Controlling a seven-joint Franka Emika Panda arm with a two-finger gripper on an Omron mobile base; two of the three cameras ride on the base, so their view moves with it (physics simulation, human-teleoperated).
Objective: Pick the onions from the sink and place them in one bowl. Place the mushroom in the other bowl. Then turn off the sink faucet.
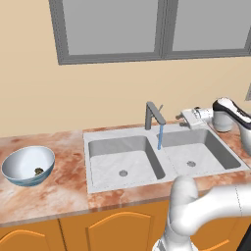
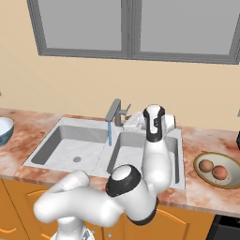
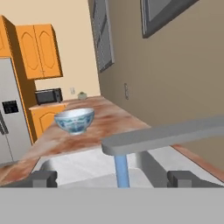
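Two orange-brown onions (image 2: 206, 165) (image 2: 219, 172) lie in the pale tan bowl (image 2: 233, 183) on the counter right of the sink (image 2: 70, 140). The small dark mushroom (image 1: 38, 171) lies in the blue-and-white bowl (image 1: 19, 164) left of the sink (image 1: 122, 152). A blue stream of water (image 1: 160, 136) runs from the grey sink faucet (image 1: 153, 115) into the basin. My gripper (image 1: 182, 119) is open just right of the faucet, level with its spout and pointing leftward along the counter. In the hand view the spout (image 3: 166, 133) crosses just ahead of the open fingertips (image 3: 43, 178).
The wall and a grey-framed window (image 1: 147, 29) rise close behind the faucet. Far down the counter in the hand view stand a microwave (image 3: 48, 96), a fridge (image 3: 11, 118) and orange cabinets (image 3: 37, 50). My own arm (image 2: 154, 154) arches over the right basin.
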